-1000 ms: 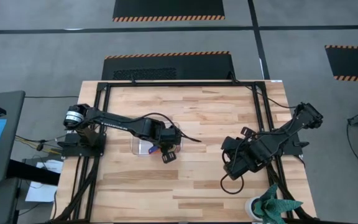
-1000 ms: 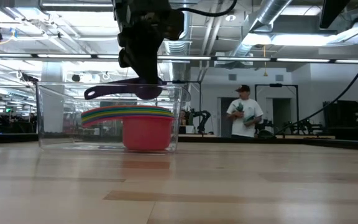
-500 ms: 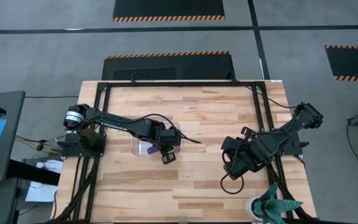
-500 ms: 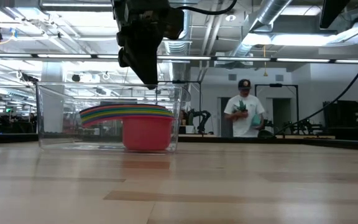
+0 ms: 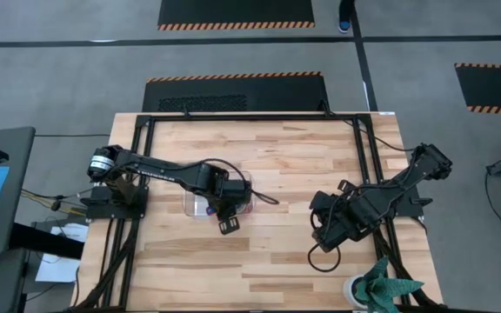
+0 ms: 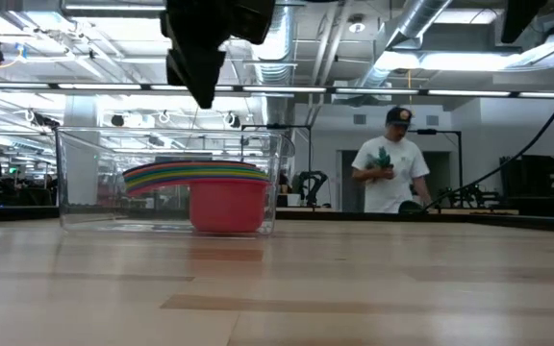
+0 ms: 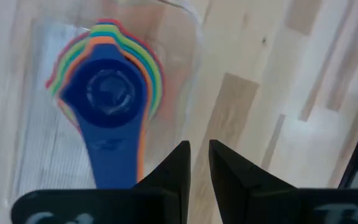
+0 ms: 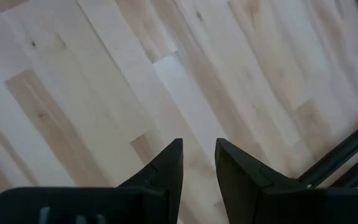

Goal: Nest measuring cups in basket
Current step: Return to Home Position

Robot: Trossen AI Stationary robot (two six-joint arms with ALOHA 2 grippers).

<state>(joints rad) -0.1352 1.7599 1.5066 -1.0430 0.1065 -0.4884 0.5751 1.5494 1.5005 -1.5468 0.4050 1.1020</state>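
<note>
Over the basket (image 6: 75, 173), my left claw (image 7: 199, 143) has lifted off empty, barely parted, with the dark blue cup (image 7: 107, 93) nested, so the job looks done.

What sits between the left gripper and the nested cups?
Nothing: the low view shows only air between the left gripper and the measuring cups nested in the basket.

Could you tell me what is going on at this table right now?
The measuring cups sit nested in the basket, with the dark blue cup on top. The left gripper hovers above the basket, open and empty. The right gripper waits over the right side of the table, also open and empty. A person stands in the room behind.
</note>
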